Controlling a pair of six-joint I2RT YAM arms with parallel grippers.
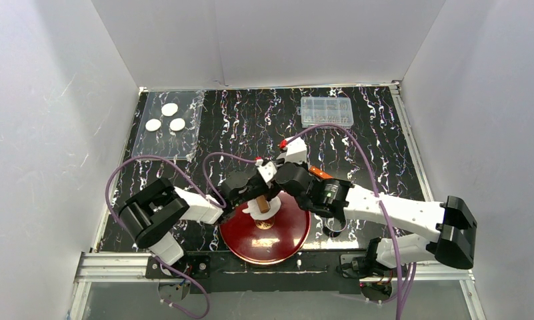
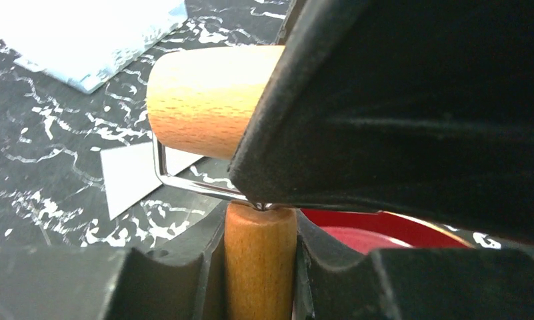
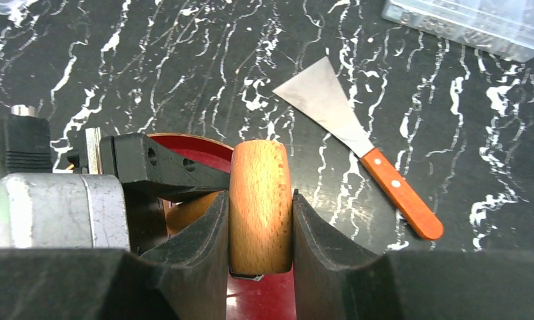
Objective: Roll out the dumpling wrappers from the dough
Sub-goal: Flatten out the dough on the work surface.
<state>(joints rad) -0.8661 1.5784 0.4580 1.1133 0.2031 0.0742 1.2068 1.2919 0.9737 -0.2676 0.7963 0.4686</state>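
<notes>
top: the dough (image 1: 249, 211) sits on the red plate (image 1: 271, 245) under the roller (image 1: 267, 205), dumpling wrappers (image 1: 164, 117) well apart on the far tray (image 1: 174, 143); both arms bend inward. left wrist: left gripper (image 2: 261, 257) clamps the handle (image 2: 261, 287); press evenly. right wrist: right gripper (image 3: 261, 223) pinches the upper wooden barrel (image 3: 261, 177), leaving the lower one free to roll.

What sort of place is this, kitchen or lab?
Likely a robot lab test cell, not a kitchen: plain white enclosure walls, black white-veined tabletop, aluminium rail frame along the near edge.
</notes>
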